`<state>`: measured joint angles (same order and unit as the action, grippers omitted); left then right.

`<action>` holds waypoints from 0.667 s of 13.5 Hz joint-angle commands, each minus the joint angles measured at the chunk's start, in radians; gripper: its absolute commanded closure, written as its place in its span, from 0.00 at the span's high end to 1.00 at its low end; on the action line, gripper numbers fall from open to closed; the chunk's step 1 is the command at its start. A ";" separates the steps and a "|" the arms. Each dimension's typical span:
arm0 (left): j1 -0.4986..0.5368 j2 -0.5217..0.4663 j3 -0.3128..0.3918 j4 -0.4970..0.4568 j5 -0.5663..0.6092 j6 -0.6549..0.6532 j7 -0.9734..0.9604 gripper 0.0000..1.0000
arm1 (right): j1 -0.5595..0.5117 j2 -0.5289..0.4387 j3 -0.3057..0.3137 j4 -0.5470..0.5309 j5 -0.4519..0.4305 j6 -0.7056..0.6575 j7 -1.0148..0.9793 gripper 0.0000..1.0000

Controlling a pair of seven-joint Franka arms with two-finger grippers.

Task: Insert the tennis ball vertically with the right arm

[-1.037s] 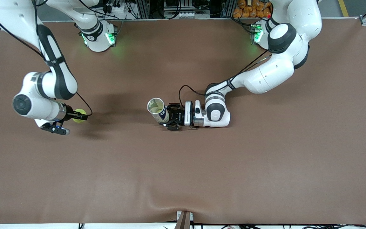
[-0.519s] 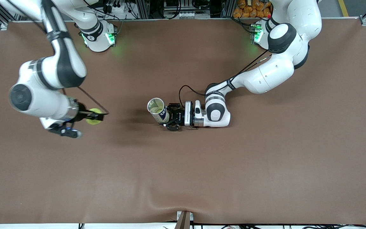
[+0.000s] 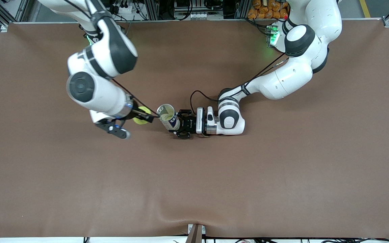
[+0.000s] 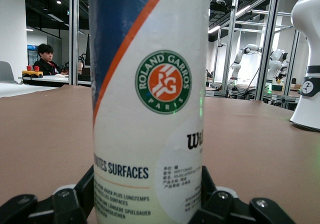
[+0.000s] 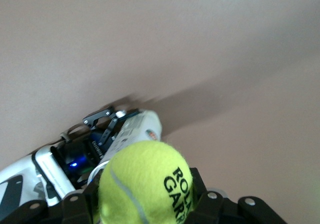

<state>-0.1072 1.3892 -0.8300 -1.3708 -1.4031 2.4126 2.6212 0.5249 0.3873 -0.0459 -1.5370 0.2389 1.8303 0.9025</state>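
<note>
Moved: right gripper (image 3: 144, 118) has been carried from frame left to just beside the can (image 3: 168, 117).
Ball: tennis ball (image 3: 141, 115) is clamped in it, centre frame, above the tabletop (image 3: 194, 185).
Can: kept upright, mouth open, clasped by the left gripper (image 3: 180, 126) for a vertical drop.

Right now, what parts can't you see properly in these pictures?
- Inside of the tennis ball can: front view shows only its open mouth; its bottom is hidden by its wall.
- Top of the can: cut off by the left wrist view's edge.
- Left gripper: fingers mostly hidden by the can.
- Right gripper: fingers mostly hidden by the tennis ball in the right wrist view.
</note>
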 commanded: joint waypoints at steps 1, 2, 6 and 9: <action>-0.012 -0.001 0.017 0.021 -0.039 -0.012 0.034 0.81 | 0.055 0.054 -0.012 0.066 0.019 -0.023 0.090 0.17; -0.012 -0.001 0.017 0.021 -0.037 -0.012 0.034 0.81 | 0.063 0.064 -0.012 0.064 0.020 -0.023 0.096 0.17; -0.012 -0.001 0.017 0.021 -0.037 -0.012 0.034 0.81 | 0.119 0.085 -0.014 0.055 0.017 -0.026 0.157 0.19; -0.012 -0.001 0.017 0.021 -0.039 -0.012 0.034 0.81 | 0.113 0.093 -0.014 0.054 0.016 -0.028 0.153 0.59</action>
<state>-0.1072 1.3892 -0.8295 -1.3708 -1.4031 2.4123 2.6260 0.6384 0.4635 -0.0512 -1.5117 0.2394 1.8260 1.0483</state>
